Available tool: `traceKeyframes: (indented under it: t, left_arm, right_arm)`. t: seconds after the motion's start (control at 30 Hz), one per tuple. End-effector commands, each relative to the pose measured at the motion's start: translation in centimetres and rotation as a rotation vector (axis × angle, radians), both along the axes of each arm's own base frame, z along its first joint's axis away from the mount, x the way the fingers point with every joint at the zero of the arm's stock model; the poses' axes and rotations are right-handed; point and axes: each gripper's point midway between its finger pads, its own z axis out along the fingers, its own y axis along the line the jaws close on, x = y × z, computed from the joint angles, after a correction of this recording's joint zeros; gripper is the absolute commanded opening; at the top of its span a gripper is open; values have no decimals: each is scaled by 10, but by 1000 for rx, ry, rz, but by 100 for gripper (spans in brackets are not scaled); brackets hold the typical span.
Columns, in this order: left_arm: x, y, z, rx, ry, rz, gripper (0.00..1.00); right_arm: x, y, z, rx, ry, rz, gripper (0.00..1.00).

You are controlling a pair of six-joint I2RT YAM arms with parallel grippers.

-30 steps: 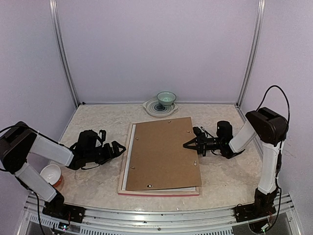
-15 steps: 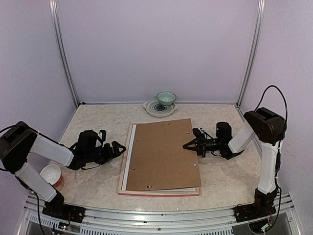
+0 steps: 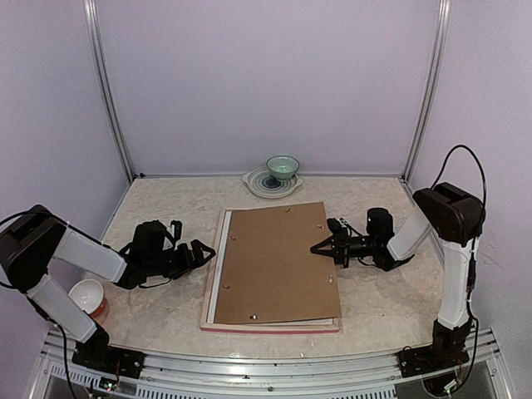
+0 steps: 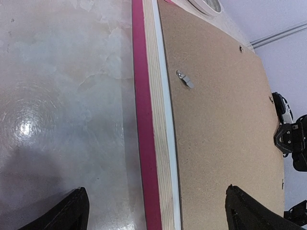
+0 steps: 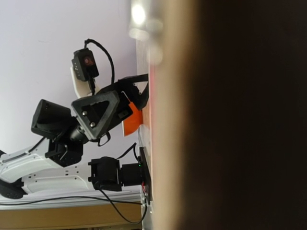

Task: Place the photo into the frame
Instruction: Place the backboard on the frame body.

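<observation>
Pink-red thin-railed picture frame (image 3: 274, 326), face down mid-desk under a plain brown hardboard backing (image 3: 274, 262).
Lying flat on the pale marbled desk (image 3: 166, 208), pale wood back up, with a white strip (image 3: 219, 274) along the left rail beside the slightly skewed backing. Left claw (image 3: 202, 251) spread wide, just beside that rail, grasping nothing. Right claw (image 3: 317, 247) clenched tight, tips over the backing's right edge. Sunset photo hidden from view.
</observation>
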Motion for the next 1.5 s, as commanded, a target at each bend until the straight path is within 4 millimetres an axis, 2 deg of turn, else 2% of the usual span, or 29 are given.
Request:
traceKeyframes:
  t: [0.0,0.47,1.47]
  left_arm:
    - [-5,-5,-9,-7,27,-22,97]
    - [-8,-13,-14,-25,41,-53,91]
    - [-9,-18,-15,-41,44,-72,91]
  right_arm:
    - [2,9,9,22,-64,26,0]
    - [0,14,8,16,-63,36,0]
    - [1,26,1,-25,-50,52,0]
